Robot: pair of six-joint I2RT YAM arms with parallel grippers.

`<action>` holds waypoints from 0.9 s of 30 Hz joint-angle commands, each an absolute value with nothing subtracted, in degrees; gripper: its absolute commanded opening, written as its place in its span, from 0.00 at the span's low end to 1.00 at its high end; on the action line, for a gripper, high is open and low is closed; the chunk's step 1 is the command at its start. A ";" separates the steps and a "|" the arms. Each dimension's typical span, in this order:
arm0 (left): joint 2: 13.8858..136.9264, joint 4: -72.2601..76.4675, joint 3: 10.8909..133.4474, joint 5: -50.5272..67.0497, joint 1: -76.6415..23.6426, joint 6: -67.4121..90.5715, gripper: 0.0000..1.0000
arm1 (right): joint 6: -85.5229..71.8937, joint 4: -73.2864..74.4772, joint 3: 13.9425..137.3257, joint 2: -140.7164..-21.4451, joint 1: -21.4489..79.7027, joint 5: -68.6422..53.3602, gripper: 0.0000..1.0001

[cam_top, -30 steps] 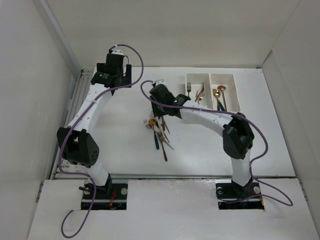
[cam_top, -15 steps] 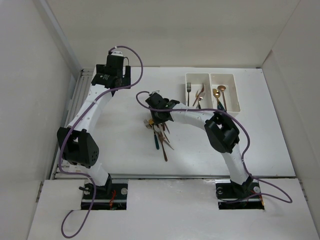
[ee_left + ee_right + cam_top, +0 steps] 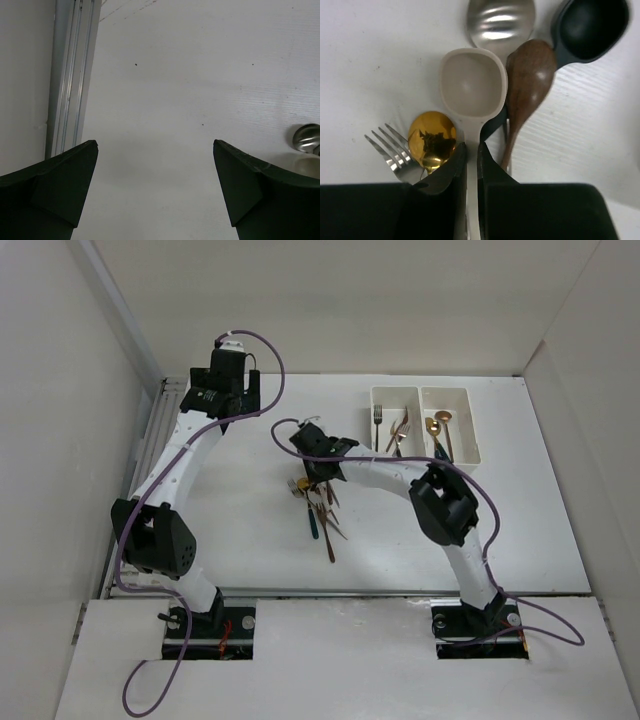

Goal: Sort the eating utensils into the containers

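In the right wrist view my right gripper [image 3: 471,150] is shut on the thin handle of a white spoon [image 3: 472,82], just below its bowl. Around it lie a gold spoon [image 3: 432,137], a silver fork [image 3: 392,150], a silver spoon [image 3: 501,20], a brown spoon [image 3: 530,75] and a black spoon [image 3: 590,25]. From above, the right gripper [image 3: 312,478] is down on the top of the pile of eating utensils [image 3: 322,512] at mid-table. The white containers [image 3: 420,410] at the back right hold forks [image 3: 395,428] and spoons [image 3: 440,430]. My left gripper [image 3: 222,390] is open over bare table at the back left.
A ribbed metal rail [image 3: 70,75] runs along the table's left edge, close to the left gripper [image 3: 154,144]. A round silver thing [image 3: 306,136] shows at the right edge of the left wrist view. White walls enclose the table on three sides.
My right gripper moved left and down onto the top of the pile, and its jaws closed on the white spoon's handle. The left arm barely moved.
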State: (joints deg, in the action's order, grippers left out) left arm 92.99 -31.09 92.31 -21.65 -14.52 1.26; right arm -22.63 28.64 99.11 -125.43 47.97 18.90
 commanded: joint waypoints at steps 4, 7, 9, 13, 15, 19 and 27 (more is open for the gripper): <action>90.18 -30.06 92.02 -21.89 -14.59 0.79 1.00 | -17.86 25.22 101.78 -108.57 44.39 23.81 0.00; 90.18 -30.06 92.02 -21.36 -14.59 0.27 1.00 | -14.96 25.22 100.55 -104.00 39.39 26.18 0.00; 90.18 -30.06 92.02 -21.36 -14.59 0.26 1.00 | -13.28 25.22 98.10 -102.22 34.14 29.77 0.00; 90.18 -30.06 92.02 -21.36 -14.59 0.26 1.00 | -9.41 26.02 96.16 -100.99 22.90 31.11 0.00; 90.18 -30.06 92.02 -20.84 -14.59 0.26 1.00 | -8.27 26.72 94.84 -100.99 18.83 31.11 0.00; 90.18 -30.06 92.02 -20.22 -14.06 0.26 1.00 | -8.26 24.26 92.37 -103.70 12.31 29.80 0.00; 90.18 -30.06 91.49 -19.69 -14.06 -0.26 1.00 | -8.35 25.39 94.47 -109.07 9.76 31.12 0.68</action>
State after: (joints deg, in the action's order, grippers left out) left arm 92.99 -31.09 92.18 -19.92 -14.50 0.38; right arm -8.97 25.78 91.22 -110.41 9.45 30.63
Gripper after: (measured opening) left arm 0.997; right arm 0.656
